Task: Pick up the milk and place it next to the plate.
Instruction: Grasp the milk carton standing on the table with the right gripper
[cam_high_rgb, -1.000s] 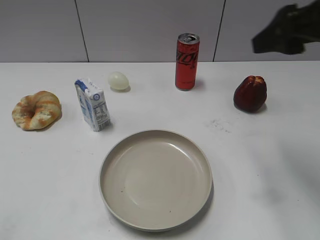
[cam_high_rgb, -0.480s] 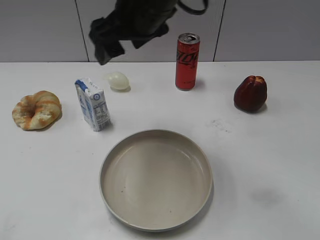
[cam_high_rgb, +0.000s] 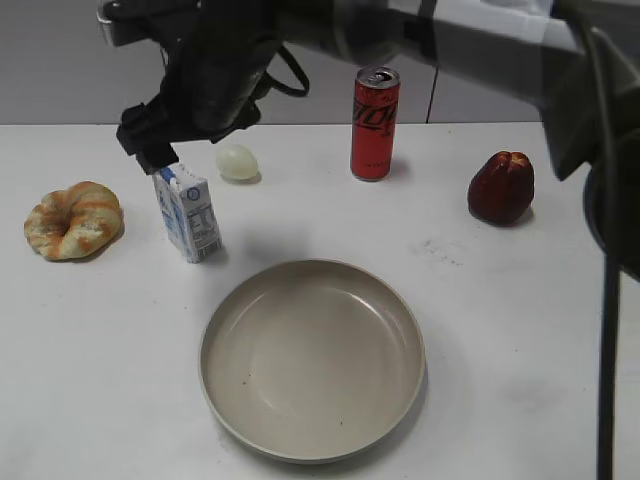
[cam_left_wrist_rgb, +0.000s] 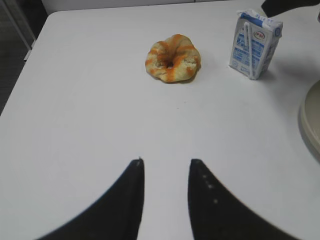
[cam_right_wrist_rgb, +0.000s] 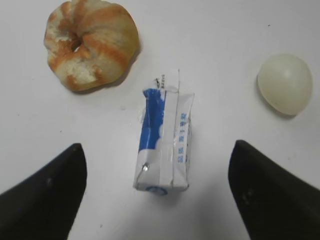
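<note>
Plate (cam_high_rgb: 311, 360) is seen nearest the exterior camera, a wide beige dish with a raised rim, resting on the white table (cam_high_rgb: 520, 330). Beyond its left rim, apart from it, the milk (cam_high_rgb: 186, 211) is observed standing upright. The right gripper (cam_high_rgb: 150, 152) is positioned directly over the carton's gabled top; contact cannot be confirmed from the exterior view. In the right wrist view the milk (cam_right_wrist_rgb: 165, 147) is centred between the two dark fingers (cam_right_wrist_rgb: 42, 192), which are spread wide and well clear of the carton on either side; nothing is held. A glazed pastry (cam_right_wrist_rgb: 90, 44) is recorded beyond the left finger, and a pale egg-shaped object (cam_right_wrist_rgb: 285, 83) beyond the right finger. In the left wrist view the left gripper (cam_left_wrist_rgb: 166, 165) is shown with fingers slightly parted and empty, high over bare table; the pastry (cam_left_wrist_rgb: 173, 57) lies well ahead of the fingertips, the milk (cam_left_wrist_rgb: 254, 44) further to their right. A red can (cam_high_rgb: 374, 123) and the pale egg-shaped object are noted farthest back.
</note>
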